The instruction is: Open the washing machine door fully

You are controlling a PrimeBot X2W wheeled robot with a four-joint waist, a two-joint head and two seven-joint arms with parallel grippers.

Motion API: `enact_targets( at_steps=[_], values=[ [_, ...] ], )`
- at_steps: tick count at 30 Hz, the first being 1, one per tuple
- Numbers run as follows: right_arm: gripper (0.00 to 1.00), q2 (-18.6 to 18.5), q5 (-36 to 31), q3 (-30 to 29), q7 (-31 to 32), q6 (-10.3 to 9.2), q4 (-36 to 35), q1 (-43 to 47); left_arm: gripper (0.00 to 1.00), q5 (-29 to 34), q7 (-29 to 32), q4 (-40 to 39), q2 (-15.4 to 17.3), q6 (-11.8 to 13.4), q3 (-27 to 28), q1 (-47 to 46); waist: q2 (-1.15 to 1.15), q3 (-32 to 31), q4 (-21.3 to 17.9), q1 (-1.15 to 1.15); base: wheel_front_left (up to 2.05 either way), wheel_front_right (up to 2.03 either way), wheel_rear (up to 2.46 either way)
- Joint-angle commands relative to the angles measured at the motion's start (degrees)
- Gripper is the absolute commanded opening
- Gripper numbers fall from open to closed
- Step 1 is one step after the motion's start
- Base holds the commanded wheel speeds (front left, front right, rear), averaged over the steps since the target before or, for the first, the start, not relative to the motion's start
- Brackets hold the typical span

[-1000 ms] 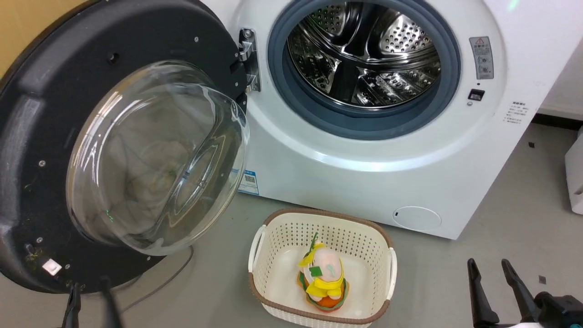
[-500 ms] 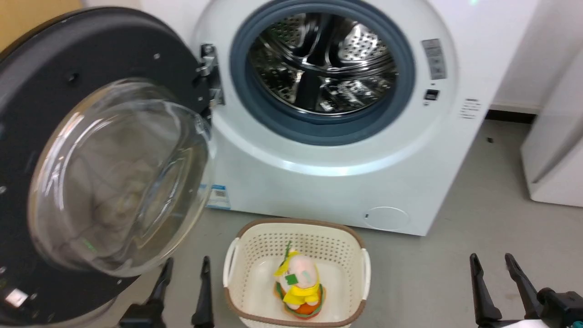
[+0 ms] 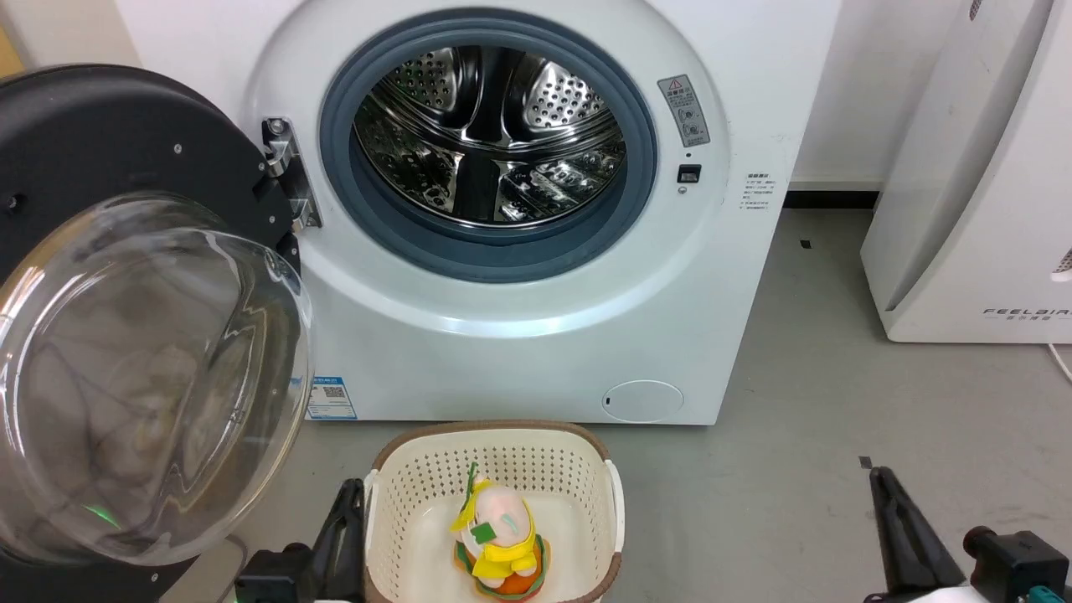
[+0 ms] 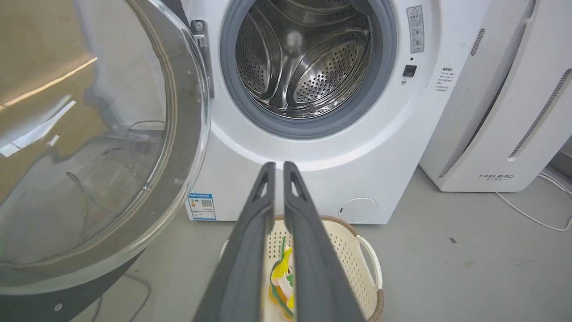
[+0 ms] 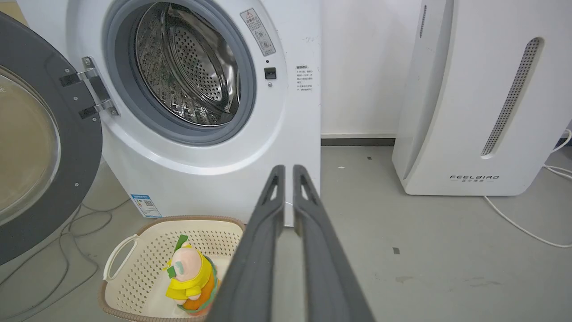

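The washing machine (image 3: 519, 352) is a white front-loader whose steel drum (image 3: 490, 134) lies open to view. The washing machine door (image 3: 100, 142) is swung out to the left on its metal hinge (image 3: 289, 176), its clear glass bowl (image 3: 142, 377) bulging toward me. In the head view my left gripper (image 3: 347, 502) sits low, between the door and the basket, shut and empty, touching neither. My right gripper (image 3: 892, 502) is low at the right over bare floor, also shut. In the wrist views the left gripper (image 4: 278, 172) and right gripper (image 5: 289, 176) show their fingers pressed nearly together.
A cream basket (image 3: 494, 431) holding a yellow plush toy (image 3: 498, 536) stands on the floor before the washer. A white FEELBIRD appliance (image 3: 980, 209) stands at the right. Loose cables (image 5: 67, 232) lie under the door.
The whole picture has shifted as the head turned. Both grippers were open and are now shut. The left gripper has come away from under the door's lower rim to beside the basket.
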Motion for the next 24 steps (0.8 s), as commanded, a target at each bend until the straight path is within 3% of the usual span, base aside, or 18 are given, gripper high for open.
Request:
enact_targets(
  at_steps=[1,24],
  values=[
    [0.00,0.0,-0.1,0.0,0.1,0.00,0.0,-0.1,0.00,0.2,0.2,-0.1,0.0,0.0,0.1,-0.1,0.00,0.0,0.0,0.00,0.00,0.00,0.00],
    [0.00,0.0,-1.5,0.6,1.3,0.01,-0.1,-1.6,0.00,1.8,2.5,-1.3,-0.3,-0.6,1.3,-1.1,0.00,0.5,-0.3,0.00,0.00,0.00,0.00]
  ],
)
